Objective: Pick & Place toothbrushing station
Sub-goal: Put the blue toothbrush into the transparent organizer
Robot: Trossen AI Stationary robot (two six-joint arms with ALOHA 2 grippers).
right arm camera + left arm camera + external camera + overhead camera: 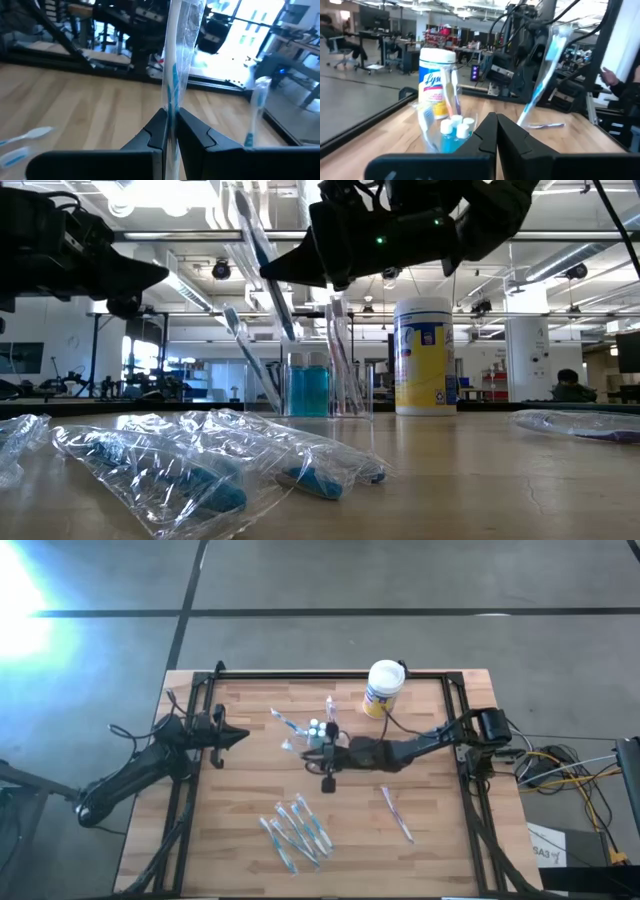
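Observation:
The toothbrushing station [318, 732] is a small clear holder on the table's middle. It stands on its base and holds blue-filled bottles [308, 390] and upright toothbrushes [340, 350]. It also shows in the left wrist view [451, 131]. My right gripper [324, 758] is right beside the station and is shut on a toothbrush in a clear wrapper [175, 60]. My left gripper [238, 737] is shut and empty, at the table's left, pointing at the station. My right gripper pinches the wrapped toothbrush between its two fingers, around the middle of its white and blue handle [173, 102]. The fingers come about level from the table's right and lie across it. The brush is clear of the table and slanted, its lower end [290, 332] just above the station.
A white canister with a yellow-blue label [383, 688] stands behind the station at the far edge. Several wrapped toothbrushes [295, 830] lie near the front edge, one more [396, 812] to their right. A dark frame [330, 674] borders the table.

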